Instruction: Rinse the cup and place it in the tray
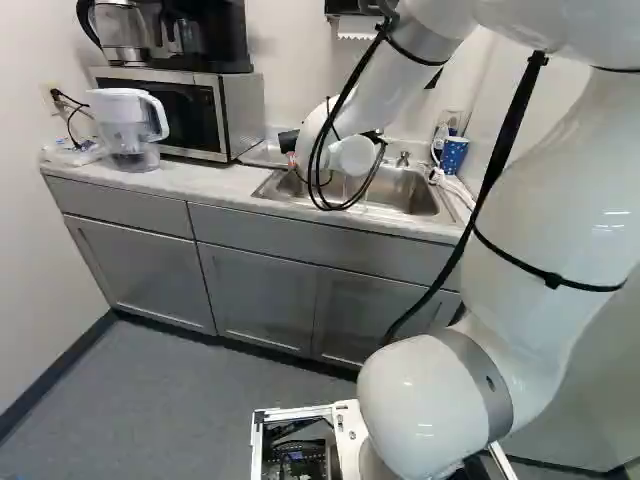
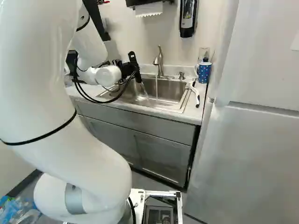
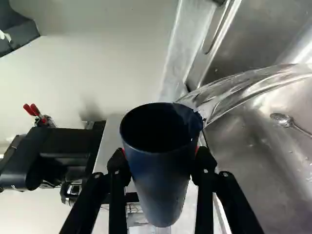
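Observation:
Over the sink in the right base view, my gripper holds the dark cup, which is tilted with its mouth down and water running out. In the wrist view my gripper is shut on the dark blue cup, one finger on each side. Its inside looks dark, and a stream of water pours over its rim toward the sink basin. A tray cannot be made out.
The faucet runs into the sink. Right of it stand a blue dotted mug and a white-handled brush. A microwave and a pitcher stand left. A spoon lies in the basin.

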